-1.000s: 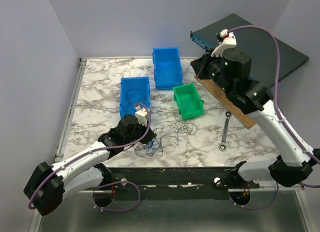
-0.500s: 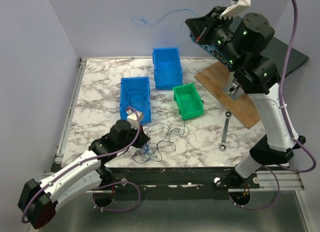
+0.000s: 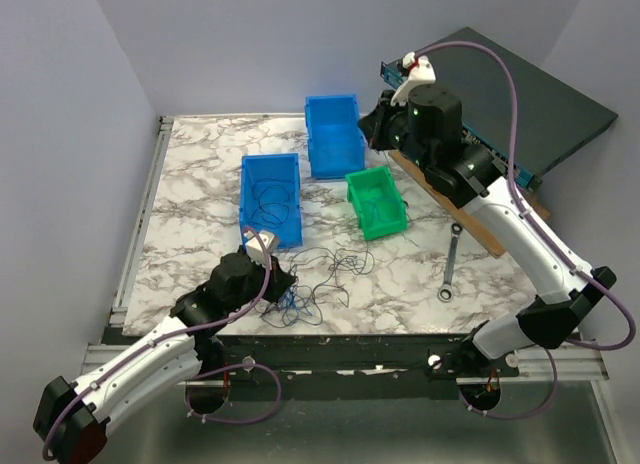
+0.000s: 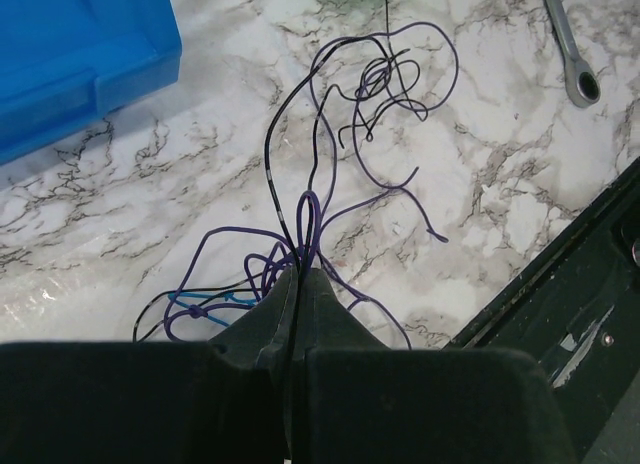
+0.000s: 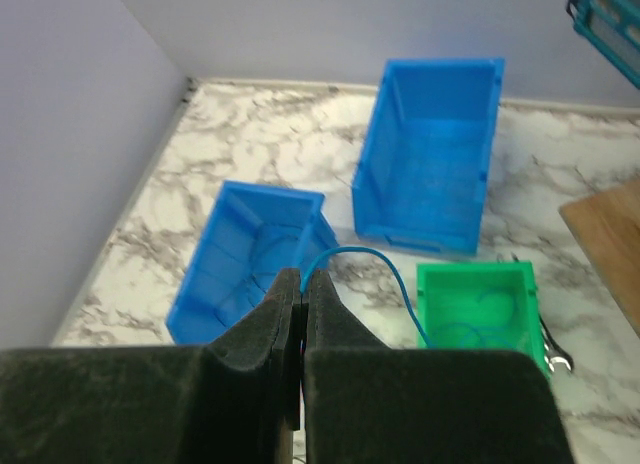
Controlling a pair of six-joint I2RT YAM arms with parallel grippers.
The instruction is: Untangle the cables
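The cables (image 3: 318, 279) are thin, thread-like wires, dark purple-black with some blue. Most lie in a loose curly tangle on the white marble table (image 3: 200, 164), close to its near edge and a little left of its middle. The left fingers (image 4: 325, 322) are clenched low over the near side of this tangle, pinching a small bundle of purple and black strands where several cross.

The right fingers (image 5: 265, 329) are raised above the far half of the table and pressed together on a single blue strand (image 5: 365, 251). It arcs away and appears to trail down into the small green plastic bin (image 5: 470, 272). A dark loop also seems to lie in the nearer blue plastic bin (image 3: 270, 194).

These wires look almost weightless and quite limp, yet springy enough to hold their curls, so loops are likely to hook on one another. A hard pull would probably tighten the knot rather than free it. The best hold is a lone strand or free end outside the crossings (the open purple end toward the silver wrench (image 4: 572, 54) looks promising), drawn out slowly while the other side pins the bundle. Something so thin may slip between the pads.
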